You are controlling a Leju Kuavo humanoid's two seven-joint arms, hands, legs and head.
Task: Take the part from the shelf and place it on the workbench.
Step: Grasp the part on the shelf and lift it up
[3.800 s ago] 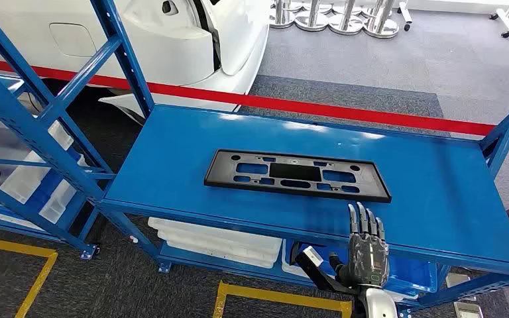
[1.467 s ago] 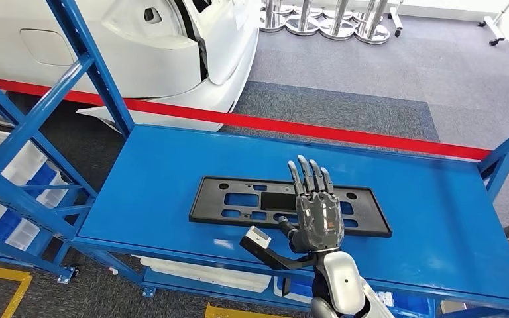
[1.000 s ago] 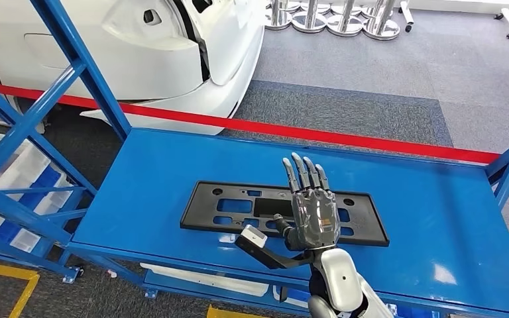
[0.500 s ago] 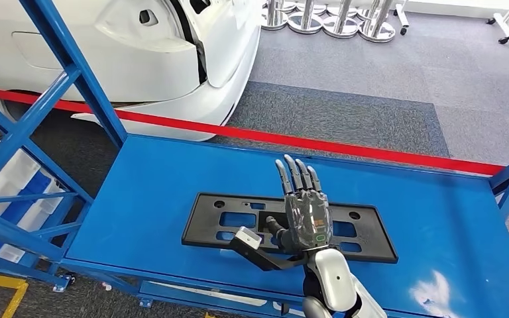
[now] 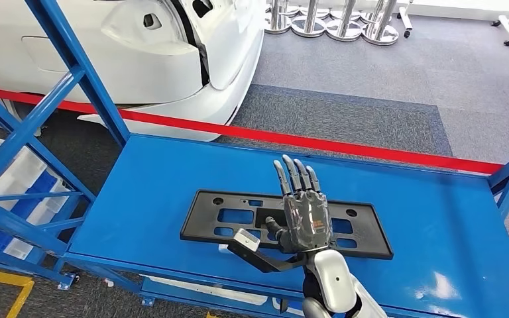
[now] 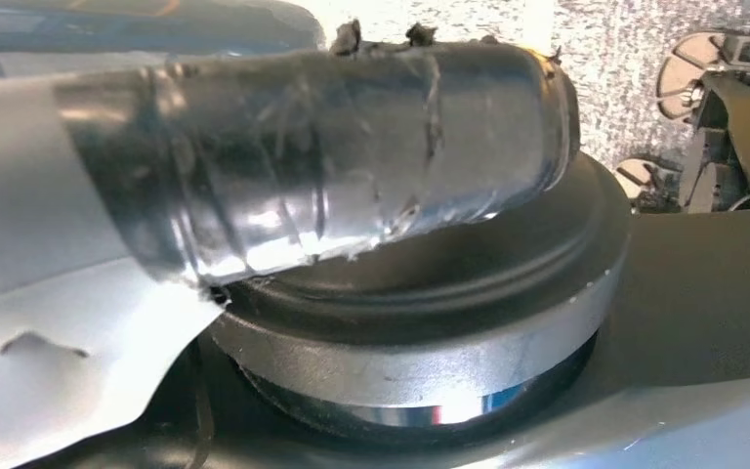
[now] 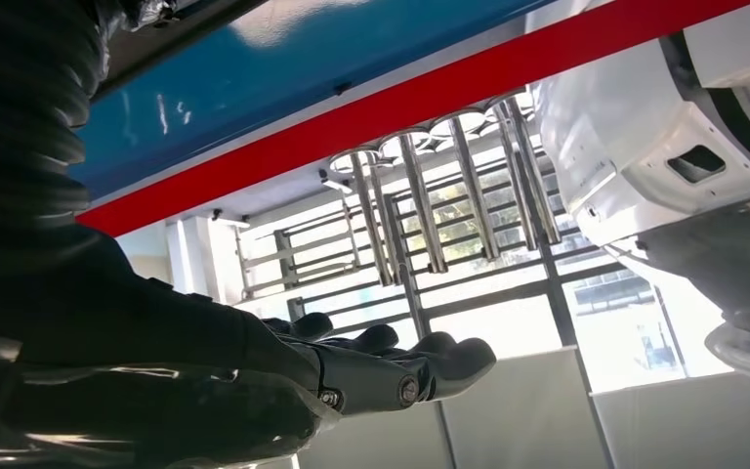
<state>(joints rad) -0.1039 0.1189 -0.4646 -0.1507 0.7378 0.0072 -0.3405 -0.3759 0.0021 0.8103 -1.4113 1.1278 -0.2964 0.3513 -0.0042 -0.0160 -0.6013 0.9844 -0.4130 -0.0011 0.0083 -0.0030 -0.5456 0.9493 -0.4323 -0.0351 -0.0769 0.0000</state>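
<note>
The robot's right hand (image 5: pixel 304 213) lay palm-down over the black part (image 5: pixel 225 220), its fingers (image 5: pixel 295 175) straight, held side by side and reaching past the part's far edge over the blue shelf surface (image 5: pixel 159 179). Nothing was gripped; the hand was flat and unclenched, the thumb (image 5: pixel 273 227) jutting toward the robot's left above one of the part's cut-outs. Whether the palm actually touched the part could not be told from the head view. From the right wrist view the dark fingers (image 7: pixel 391 371) stretched out level and together, with the red barrier strip (image 7: pixel 430 107) and a white car body (image 7: pixel 684 147) beyond them (that view is turned, so directions in it mean little). The white forearm (image 5: pixel 331 285) rose from the near edge of the shelf, a small white-capped bracket (image 5: pixel 245 240) sticking out beside the wrist.

The part, a long flat black frame with rectangular openings and small holes, rested on the shelf's top level, lengthwise across it and nearer its front edge than its back. Blue shelf uprights (image 5: pixel 79 73) slanted up on the robot's left, with white bins (image 5: pixel 20 179) on a lower rack behind them. Behind the shelf ran a red barrier strip (image 5: pixel 371 149) across grey carpet (image 5: pixel 371 86), a white car (image 5: pixel 172 59) stood at the far left, and chrome stand bases (image 5: pixel 331 20) clustered at the back. The left wrist view gave a close look at a taped dark cylinder; the left hand's state could not be told.
</note>
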